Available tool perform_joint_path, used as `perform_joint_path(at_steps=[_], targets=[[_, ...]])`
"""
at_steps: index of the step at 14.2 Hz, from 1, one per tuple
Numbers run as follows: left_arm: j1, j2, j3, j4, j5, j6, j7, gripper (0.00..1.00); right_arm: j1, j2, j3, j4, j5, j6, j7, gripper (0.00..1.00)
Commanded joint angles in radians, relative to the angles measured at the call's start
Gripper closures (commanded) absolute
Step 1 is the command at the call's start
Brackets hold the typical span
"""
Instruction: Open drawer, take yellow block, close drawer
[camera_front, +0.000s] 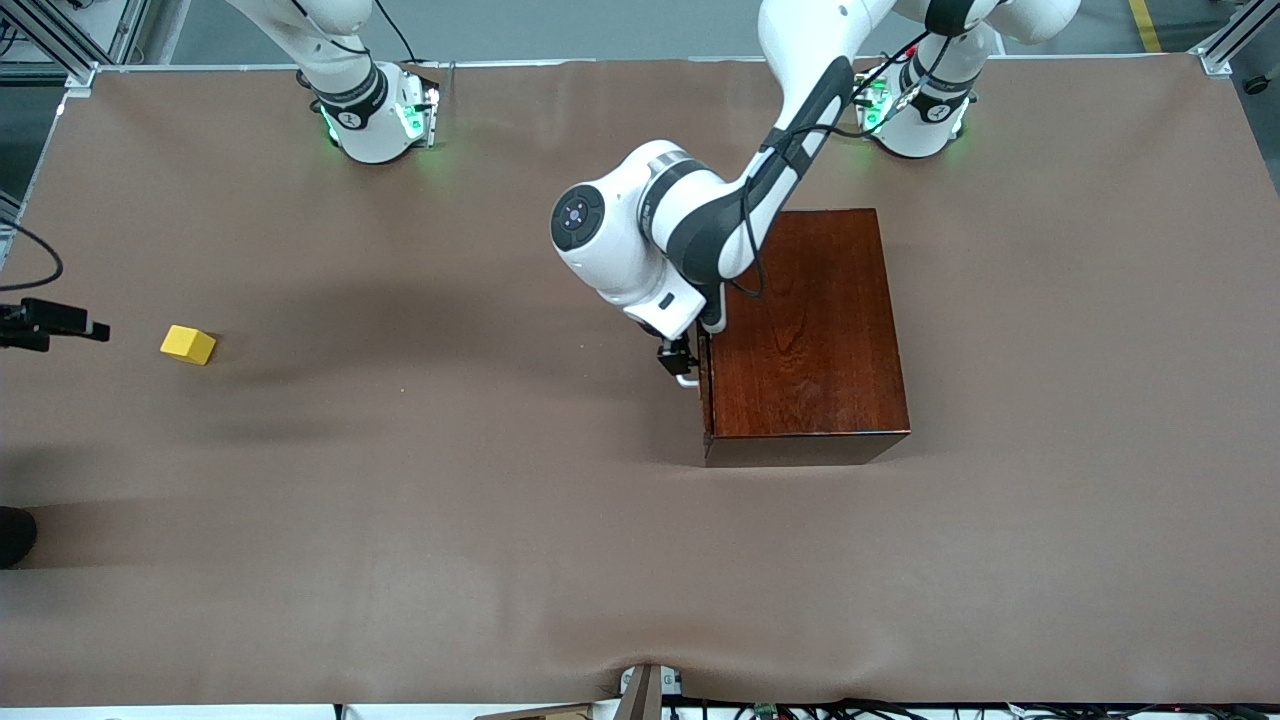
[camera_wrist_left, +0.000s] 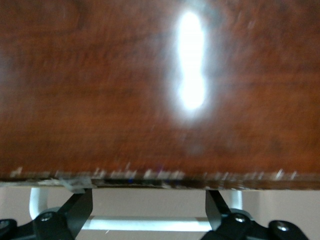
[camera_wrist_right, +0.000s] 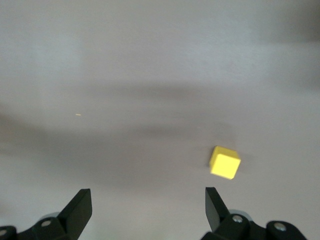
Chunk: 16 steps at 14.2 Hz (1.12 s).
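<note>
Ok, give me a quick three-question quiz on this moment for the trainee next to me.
1. True or false: the yellow block lies inside the drawer.
2. The right gripper has its fingers ____.
3. Which is at the white handle? A: left gripper. B: right gripper.

Key: 1 false, it sits on the table toward the right arm's end. 2 open. 3 A.

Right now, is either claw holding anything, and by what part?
Nothing is held. The left claw sits open around the drawer's white handle, not clamped. The right claw hangs open over the table, with the yellow block lying loose.
</note>
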Motion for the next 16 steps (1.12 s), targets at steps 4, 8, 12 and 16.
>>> perform_joint_path(at_steps=[4, 8, 12, 16], targets=[[-0.014, -0.025, 0.020, -0.020, 0.033, -0.038, 0.004, 0.00, 0.175, -0.167, -0.007, -0.029, -0.069, -0.076, 0.259, 0.00], [-0.044, -0.071, 0.015, -0.007, 0.035, -0.013, 0.013, 0.00, 0.217, -0.164, -0.007, 0.007, -0.086, -0.058, 0.272, 0.00], [-0.007, -0.155, 0.035, -0.009, 0.033, 0.036, 0.137, 0.00, 0.217, -0.167, -0.007, 0.035, -0.086, -0.073, 0.278, 0.00], [0.123, -0.224, 0.035, -0.015, 0.016, 0.082, 0.334, 0.00, 0.219, -0.166, -0.004, 0.047, -0.086, -0.079, 0.302, 0.00]])
